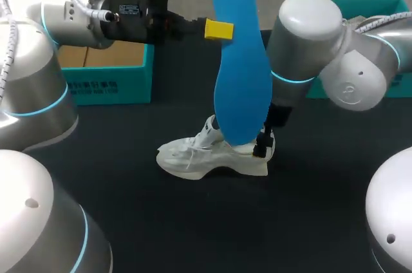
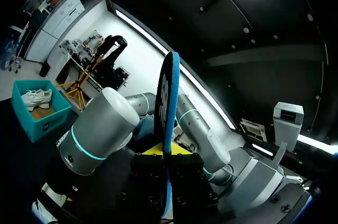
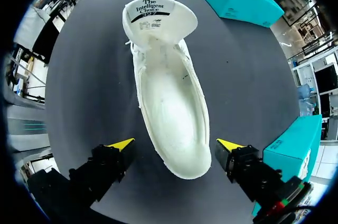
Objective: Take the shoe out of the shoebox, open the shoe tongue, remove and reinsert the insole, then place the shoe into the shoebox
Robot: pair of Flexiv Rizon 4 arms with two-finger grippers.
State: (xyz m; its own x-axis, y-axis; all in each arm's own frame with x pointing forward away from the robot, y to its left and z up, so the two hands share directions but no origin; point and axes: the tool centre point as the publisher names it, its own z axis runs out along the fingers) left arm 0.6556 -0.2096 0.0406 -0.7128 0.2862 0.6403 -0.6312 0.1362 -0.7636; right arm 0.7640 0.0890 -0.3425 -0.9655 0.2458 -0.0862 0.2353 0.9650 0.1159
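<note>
My left gripper [image 1: 219,30] is shut on a blue insole [image 1: 241,60], holding it upright in the air above the shoe. Seen edge-on in the left wrist view, the insole [image 2: 169,113] rises from between that gripper's [image 2: 166,152] fingers. The white shoe [image 1: 212,154] stands on the dark table with its toe to the left. My right gripper [image 1: 262,144] reaches down at its heel. In the right wrist view the shoe [image 3: 171,102] has a bare inside and its tongue [image 3: 158,12] is folded forward. The right gripper [image 3: 176,145] is open, its fingers either side of the heel without touching it.
A teal shoebox [image 1: 109,73] stands at the back left behind my left arm. A second teal box [image 1: 380,12] stands at the back right and holds another pair of white shoes [image 2: 36,98]. My right arm's elbow [image 1: 302,35] hangs close beside the insole.
</note>
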